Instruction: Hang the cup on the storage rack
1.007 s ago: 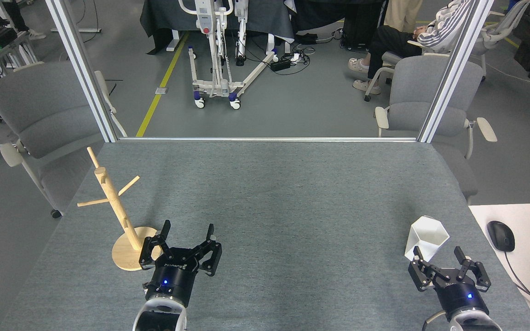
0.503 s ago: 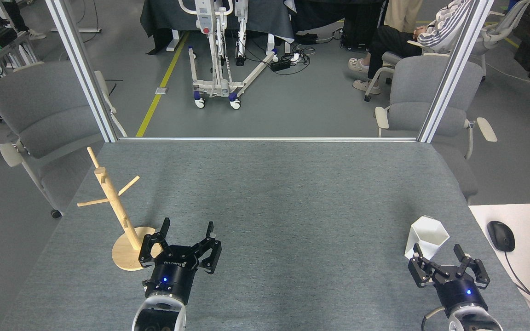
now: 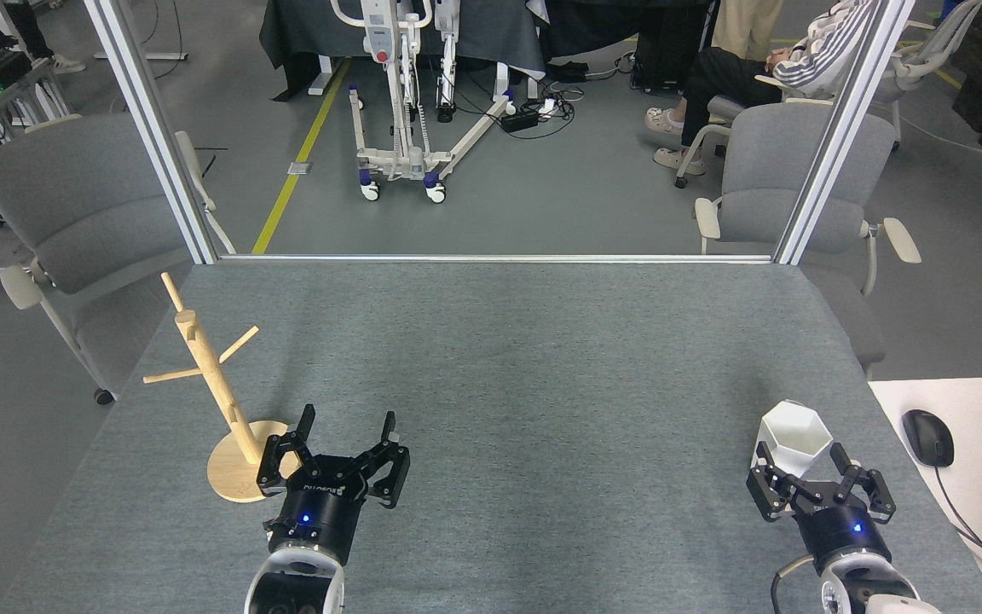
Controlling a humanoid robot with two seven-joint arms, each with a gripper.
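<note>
A: Change since the earlier frame? Right gripper [image 3: 808, 458] had shifted left and up, its spread fingers now flanking the cup [image 3: 791, 439], lower right of frame. Nothing gripped yet.

B: Noted. Cup upright on the table [image 3: 542, 375], apparently so the jaws could close on its walls. Left gripper [image 3: 346, 435]?

A: Open, empty, lower left, just beside the rack [image 3: 216, 385]; perhaps waiting to steady its base.

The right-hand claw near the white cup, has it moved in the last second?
Yes. The right gripper has shifted left and closed in around the cup, away from the computer mouse.
</note>
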